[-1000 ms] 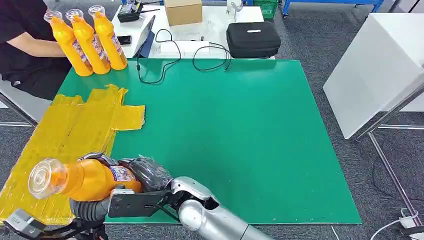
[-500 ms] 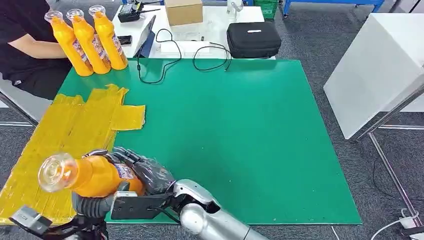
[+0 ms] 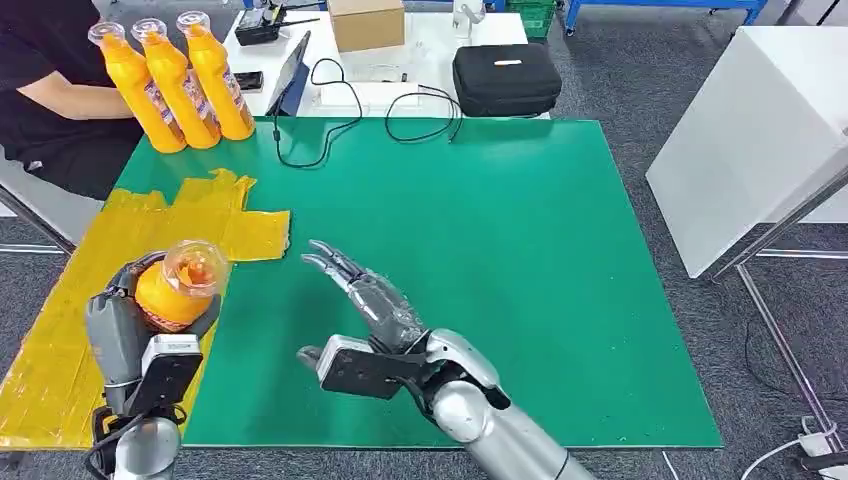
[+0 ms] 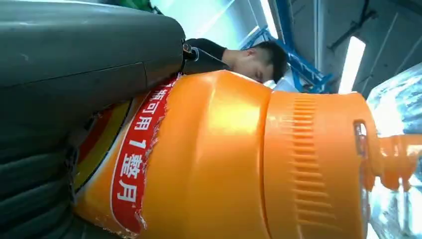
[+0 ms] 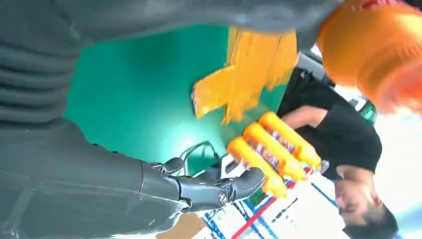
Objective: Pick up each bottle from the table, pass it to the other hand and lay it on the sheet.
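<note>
Orange bottle (image 3: 180,290) | clear cap | red label | left hand (image 3: 125,330) grips

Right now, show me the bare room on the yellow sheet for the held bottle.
The yellow sheet is bare from the left hand with its bottle to its far edge. Crowded: the far-left corner, three bottles standing by a person.
</note>
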Robot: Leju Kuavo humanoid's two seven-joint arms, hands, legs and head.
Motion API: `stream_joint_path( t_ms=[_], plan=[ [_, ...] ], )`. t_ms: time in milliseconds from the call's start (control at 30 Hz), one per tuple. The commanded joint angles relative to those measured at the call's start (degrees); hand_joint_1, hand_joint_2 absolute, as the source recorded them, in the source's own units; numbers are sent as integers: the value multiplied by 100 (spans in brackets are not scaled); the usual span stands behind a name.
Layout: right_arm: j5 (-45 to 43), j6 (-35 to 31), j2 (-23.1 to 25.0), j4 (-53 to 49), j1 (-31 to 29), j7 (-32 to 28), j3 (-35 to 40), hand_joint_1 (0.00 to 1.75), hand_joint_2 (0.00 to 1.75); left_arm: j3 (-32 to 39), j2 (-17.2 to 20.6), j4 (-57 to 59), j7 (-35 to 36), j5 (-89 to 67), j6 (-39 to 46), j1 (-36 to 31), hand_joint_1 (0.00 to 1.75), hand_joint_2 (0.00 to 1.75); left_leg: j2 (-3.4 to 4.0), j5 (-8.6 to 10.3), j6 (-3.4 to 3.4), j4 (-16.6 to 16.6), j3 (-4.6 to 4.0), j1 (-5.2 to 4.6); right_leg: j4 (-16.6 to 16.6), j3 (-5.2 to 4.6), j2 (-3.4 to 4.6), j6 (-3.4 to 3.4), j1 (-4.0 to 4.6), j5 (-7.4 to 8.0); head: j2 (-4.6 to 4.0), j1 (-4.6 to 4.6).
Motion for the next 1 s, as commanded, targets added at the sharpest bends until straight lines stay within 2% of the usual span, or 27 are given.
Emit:
stream_joint_path(
  t_ms=[33, 133, 233, 267, 333, 400, 433, 500, 733, 900, 1000],
  plan=[
    [-11, 80, -345, -183, -72, -13, -160, 0, 0, 135, 245, 646, -7, -40, 35, -319, 175, 175, -9, -1, -3, -5, 9, 1, -4, 13, -14, -5, 2, -4, 0, 0],
    [-11, 80, -345, -183, -72, -13, -160, 0, 0, 135, 245, 646, -7, -40, 35, -319, 175, 175, -8, -4, -5, -5, 18, 5, -6, 23, -17, -8, 6, -7, 0, -2],
    [-28, -32, -600, -290, -102, -85, -305, 0, 0, 210, 524, 1441, 498, -1586, 909, -525, 175, 175, -9, 0, -4, -5, 11, 2, -5, 16, -16, -7, 3, -3, 0, 0],
    [-136, -68, -804, -419, -95, -198, -387, 0, 0, 460, 709, 2152, 1281, -3253, 1285, -716, 175, 175, -13, 5, -3, -10, 11, -3, -6, 15, -20, -5, -2, -2, 0, -2],
    [-264, 47, -1099, -626, -20, -388, -564, 0, 0, 991, 715, 2831, 1001, -3774, 1285, -1038, 175, 175, -23, 9, -3, -17, 18, -7, -13, 22, -29, -5, -3, -1, 0, -2],
    [-278, 102, -1170, -707, -9, -432, -601, 0, 0, 1051, 806, 3099, 1365, -4654, 1285, -1137, 175, 175, -27, 9, -3, -14, 17, -9, -12, 24, -32, -6, -5, 0, 0, 0],
    [-287, 114, -1190, -713, -35, -439, -584, 0, 0, 697, 1096, 3394, 1771, -4771, 1285, -1139, 175, 175, -22, 9, -6, -11, 17, -3, -13, 26, -30, -10, 1, 3, 0, 0],
    [-370, 123, -1207, -731, -41, -444, -586, 0, 0, 257, 1308, 3723, 2168, -4771, 1285, -1205, 175, 175, -7, 5, -5, -12, 20, -7, -9, 21, -18, -10, -3, 1, 0, 0],
    [-468, 146, -1426, -867, -40, -477, -484, 0, 0, -165, 1560, 4999, 2381, -4771, 1285, -1452, 175, 175, -11, 3, -3, -6, 13, -7, -4, 14, -19, -2, 2, -3, 0, 0],
    [-536, 151, -1506, -900, -78, -501, -468, 0, 0, -556, 1715, 5474, 2722, -4771, 1285, -1533, 175, 175, -6, 1, -3, -4, 12, -6, -2, 14, -15, -4, -3, -3, 0, 0],
    [-555, 155, -1498, -864, -89, -503, -468, 0, 0, -445, 1685, 5750, 2578, -4715, 1285, -1631, 175, 175, -9, 2, -6, -6, 18, -6, -3, 22, -19, -9, -4, -3, 0, 0]
  ],
)
